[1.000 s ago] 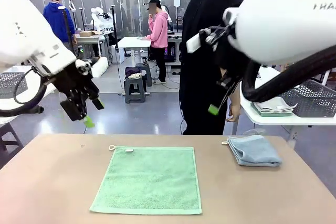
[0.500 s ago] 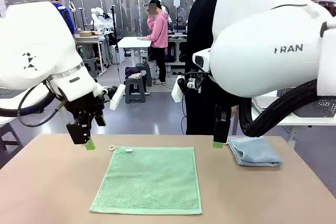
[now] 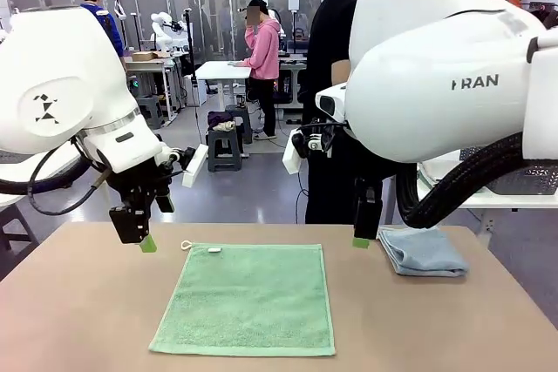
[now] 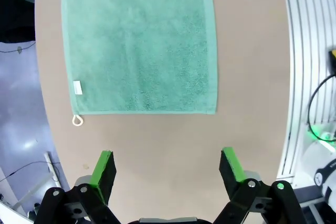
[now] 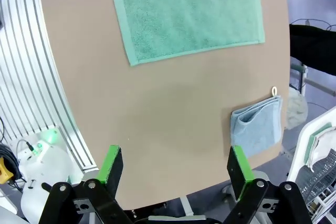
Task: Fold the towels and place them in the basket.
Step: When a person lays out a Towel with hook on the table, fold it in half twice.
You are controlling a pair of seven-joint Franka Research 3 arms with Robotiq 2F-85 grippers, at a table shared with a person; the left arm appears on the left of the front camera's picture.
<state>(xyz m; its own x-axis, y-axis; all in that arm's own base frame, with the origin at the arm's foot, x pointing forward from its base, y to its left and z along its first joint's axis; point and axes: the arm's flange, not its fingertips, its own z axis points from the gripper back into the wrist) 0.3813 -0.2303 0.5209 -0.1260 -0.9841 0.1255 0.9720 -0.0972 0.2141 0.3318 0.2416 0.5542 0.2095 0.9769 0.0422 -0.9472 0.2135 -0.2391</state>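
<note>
I'm looking across a smooth tan table (image 3: 70,302) with rounded edges. My two glossy white arms take up much of the front view: the left arm (image 3: 61,93) bends down over the table's far-left part, and the bulkier right arm (image 3: 453,67) hangs over the far-right part, trailing a thick black cable. A person in black (image 3: 327,84) stands at the far side, partly behind the right arm. The green towel (image 3: 248,298) lies flat and fully spread mid-table, a squarish terry cloth with a smoother hemmed border. To its right, well apart from it, the grey-blue towel (image 3: 423,252) sits folded into a small soft pad near the far-right edge. The dark perforated basket (image 3: 532,179) is off my table on a white side table to the right. The arm hides most of it, so I cannot tell what it holds. The left gripper (image 4: 168,161) points straight down beside the green towel's far-left corner, its green-padded jaws spread wide with nothing between them. The right gripper (image 5: 173,163) hangs vertically between the two towels, jaws equally wide and holding nothing. A small white hanging loop (image 3: 186,245) and a label (image 3: 214,250) mark the green towel's far-left corner.
</note>
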